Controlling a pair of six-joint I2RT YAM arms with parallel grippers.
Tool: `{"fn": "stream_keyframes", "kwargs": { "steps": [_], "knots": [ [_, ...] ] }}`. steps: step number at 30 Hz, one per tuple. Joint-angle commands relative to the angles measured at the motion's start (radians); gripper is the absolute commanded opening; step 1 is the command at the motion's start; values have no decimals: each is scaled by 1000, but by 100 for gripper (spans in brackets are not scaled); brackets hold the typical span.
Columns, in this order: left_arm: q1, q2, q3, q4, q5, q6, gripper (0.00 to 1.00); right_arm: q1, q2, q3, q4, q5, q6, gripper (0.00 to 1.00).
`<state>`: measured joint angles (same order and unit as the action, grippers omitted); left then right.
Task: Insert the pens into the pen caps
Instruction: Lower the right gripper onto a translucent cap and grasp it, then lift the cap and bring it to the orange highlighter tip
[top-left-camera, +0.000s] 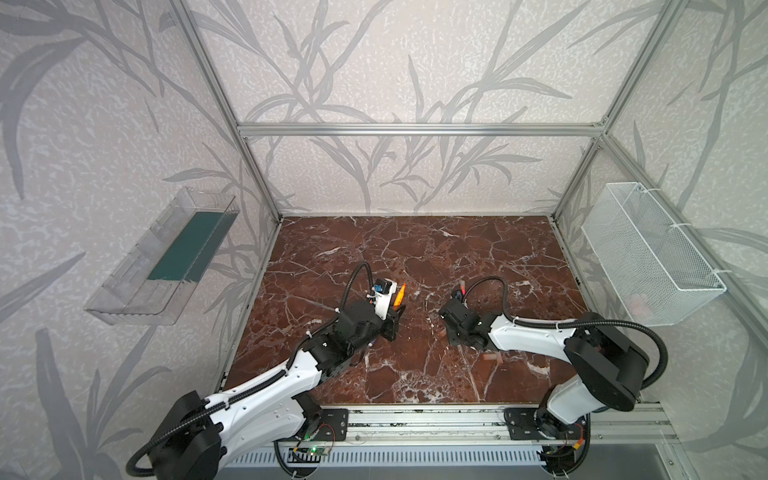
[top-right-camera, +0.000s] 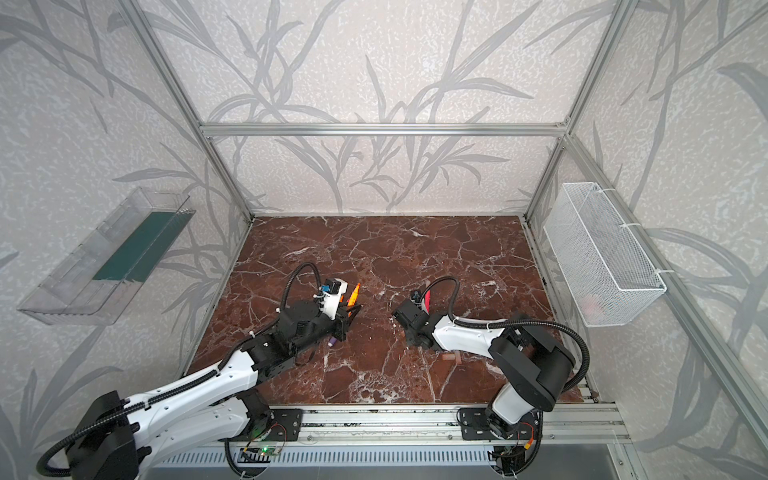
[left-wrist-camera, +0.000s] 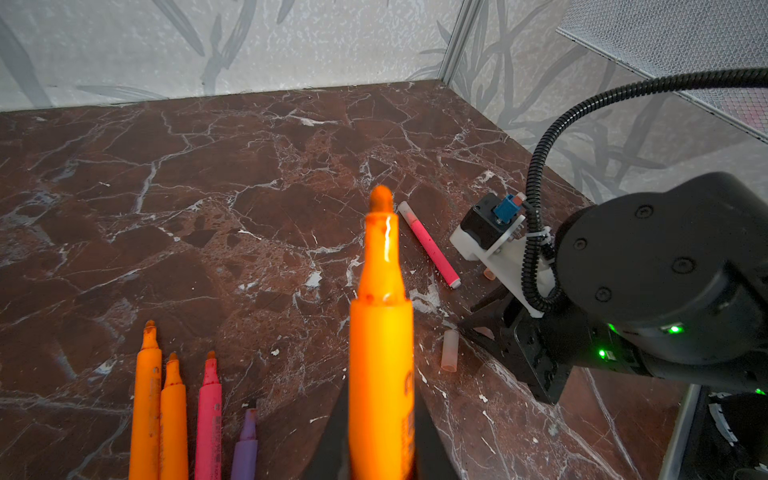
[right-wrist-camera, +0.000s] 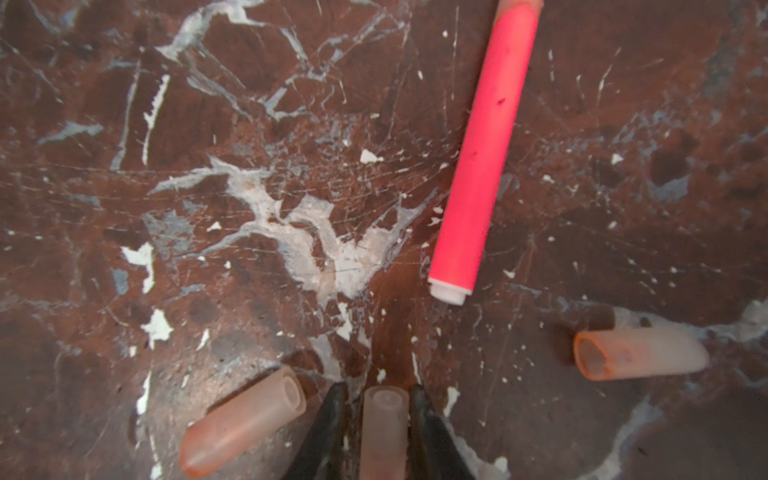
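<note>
- Top views: L claw (top-left-camera: 399, 311) is clamped on orange pen (top-left-camera: 400, 293), low on the barrel. The pen sticks up past the fingertips, tilted, tip up. Same in both top views.
- R claw (top-left-camera: 448, 332) points down at marble table (top-left-camera: 415, 249), well apart from L claw. Its fingertips are hidden under the wrist, so jaw state is unreadable here.
- A pink pen (top-right-camera: 428, 300) pokes out just beyond R claw. Pale spare caps (top-right-camera: 452, 357) lie behind it, beside the forearm. The end of a purple pen (top-right-camera: 332, 341) shows under L claw's wrist.
- L wrist view: L claw (left-wrist-camera: 380, 399) is shut on orange pen (left-wrist-camera: 381, 332), dark fingers (left-wrist-camera: 432, 453) either side of the barrel, bare tip out front.
- A pen row (left-wrist-camera: 178, 415) lies on the table off to one side of L claw: 2 orange, 1 pink, 1 purple, tips pointing the same way as the held pen.
- The pink pen (left-wrist-camera: 430, 245) lies ahead of L claw, white end toward R claw (left-wrist-camera: 482, 332).
- R wrist view: R claw (right-wrist-camera: 377, 388) straddles a cap (right-wrist-camera: 384, 432) lying lengthwise btwn its black fingers (right-wrist-camera: 419, 415). One finger is against it, w/ a thin sliver of table at the other. Can't tell if it's pinched.
- Side caps (right-wrist-camera: 245, 419) lie on the table either side of R claw, one just beside a finger, the other farther off.
- The pink pen (right-wrist-camera: 484, 153) lies ahead of the fingertips, near but not touching, angled, white end nearest the claw.
</note>
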<state>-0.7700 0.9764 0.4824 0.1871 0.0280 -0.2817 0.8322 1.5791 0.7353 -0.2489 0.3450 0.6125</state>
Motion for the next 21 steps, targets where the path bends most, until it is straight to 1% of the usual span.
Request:
{"fn": "stream_keyframes", "kwargs": {
  "steps": [1, 4, 9, 10, 12, 16, 21],
  "knots": [
    [3, -15, 2, -3, 1, 8, 0, -4, 11, -11, -37, -14, 13, 25],
    [3, -15, 2, -3, 0, 9, 0, -4, 16, -17, -27, -20, 18, 23],
    [3, -14, 2, -3, 2, 9, 0, -4, 18, -37, -7, -26, 17, 17],
    [2, -14, 2, -4, 4, 8, 0, -4, 14, -42, -6, -25, 42, 16],
    [3, -13, 2, -2, 11, 6, 0, -4, -2, -53, 0, -23, 50, 15],
    [2, -12, 4, 4, 44, 4, 0, -4, -70, -74, 2, -20, 58, 14],
    [0, -8, 3, 9, 129, -20, 0, -5, -212, -90, -25, -2, 61, 13]
  ]
}}
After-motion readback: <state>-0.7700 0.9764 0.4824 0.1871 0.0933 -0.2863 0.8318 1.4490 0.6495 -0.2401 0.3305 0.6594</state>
